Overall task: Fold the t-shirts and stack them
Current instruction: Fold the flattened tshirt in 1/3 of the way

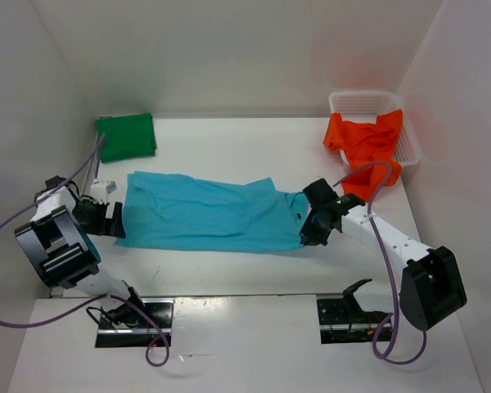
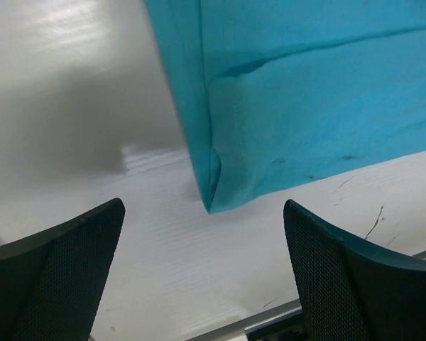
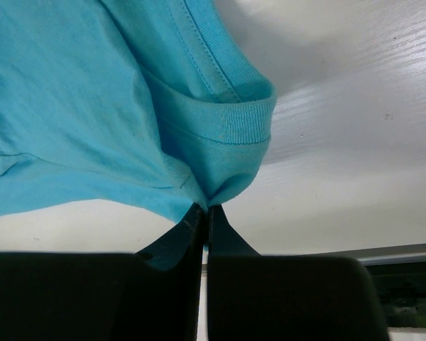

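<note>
Between left gripper (image 1: 108, 219) and right gripper (image 1: 305, 233), from above, the blue shirt (image 1: 204, 214) lies spread flat. Left wrist: jaws wide and empty, the shirt's corner just ahead. Right wrist: jaws clamped on a thin pinch by the ribbed edge; if you pull hard, expect it to slip free.

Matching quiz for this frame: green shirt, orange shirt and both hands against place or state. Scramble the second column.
1. green t-shirt
2. orange t-shirt
3. left hand
4. right hand

A. shut, pinching the turquoise t-shirt near its collar
B. folded, far left corner
C. open, holding nothing, at the turquoise t-shirt's left end
D. draped over the white basket rim

Pairs: 1-B, 2-D, 3-C, 4-A
</note>
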### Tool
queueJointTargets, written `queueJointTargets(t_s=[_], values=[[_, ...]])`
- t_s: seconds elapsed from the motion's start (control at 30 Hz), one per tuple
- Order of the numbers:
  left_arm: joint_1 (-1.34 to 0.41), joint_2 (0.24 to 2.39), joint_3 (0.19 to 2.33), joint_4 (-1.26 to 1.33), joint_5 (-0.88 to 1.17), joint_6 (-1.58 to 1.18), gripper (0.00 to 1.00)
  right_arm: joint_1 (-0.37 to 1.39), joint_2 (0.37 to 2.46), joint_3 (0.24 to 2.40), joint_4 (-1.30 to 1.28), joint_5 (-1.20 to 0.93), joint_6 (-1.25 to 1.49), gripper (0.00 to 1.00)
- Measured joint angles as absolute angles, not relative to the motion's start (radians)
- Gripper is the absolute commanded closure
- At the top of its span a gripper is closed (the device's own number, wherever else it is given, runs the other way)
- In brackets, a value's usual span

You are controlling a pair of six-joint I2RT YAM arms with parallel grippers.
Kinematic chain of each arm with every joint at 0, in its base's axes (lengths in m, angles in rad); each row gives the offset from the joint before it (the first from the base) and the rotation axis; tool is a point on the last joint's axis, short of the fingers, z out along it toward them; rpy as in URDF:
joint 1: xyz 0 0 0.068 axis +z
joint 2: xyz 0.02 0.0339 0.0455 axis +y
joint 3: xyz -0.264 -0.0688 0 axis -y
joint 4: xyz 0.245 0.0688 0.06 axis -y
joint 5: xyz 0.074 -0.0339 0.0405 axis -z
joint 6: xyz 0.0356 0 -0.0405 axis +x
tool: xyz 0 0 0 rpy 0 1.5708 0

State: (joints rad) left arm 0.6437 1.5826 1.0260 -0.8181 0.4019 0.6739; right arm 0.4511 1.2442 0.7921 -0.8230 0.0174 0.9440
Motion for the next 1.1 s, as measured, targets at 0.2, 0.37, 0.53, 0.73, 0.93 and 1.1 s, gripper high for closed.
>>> queueJointTargets(t_s=[0.2,0.37,0.53,0.73,0.93,1.1], values=[[0.598,1.669,0.994,-0.796,0.337,0.648,0.01,0.451,1.217,0.791,-0.822,0.017,0.944,1.00],[0.551,1.679,0.996,-0.767,0.268,0.606,0.42,0.451,1.196,0.789,-0.821,0.015,0.944,1.00],[0.534,1.700,0.999,-0.728,0.262,0.574,0.90,0.451,1.190,0.783,-0.821,0.014,0.944,1.00],[0.537,1.705,1.002,-0.758,0.317,0.581,1.00,0.451,1.190,0.785,-0.833,0.014,0.937,1.00],[0.543,1.600,1.023,-0.936,0.319,0.678,1.00,0.455,1.166,0.836,-0.944,0.012,0.902,1.00],[0.543,1.514,1.013,-1.021,0.264,0.733,1.00,0.484,1.186,0.870,-0.996,0.004,0.872,1.00]])
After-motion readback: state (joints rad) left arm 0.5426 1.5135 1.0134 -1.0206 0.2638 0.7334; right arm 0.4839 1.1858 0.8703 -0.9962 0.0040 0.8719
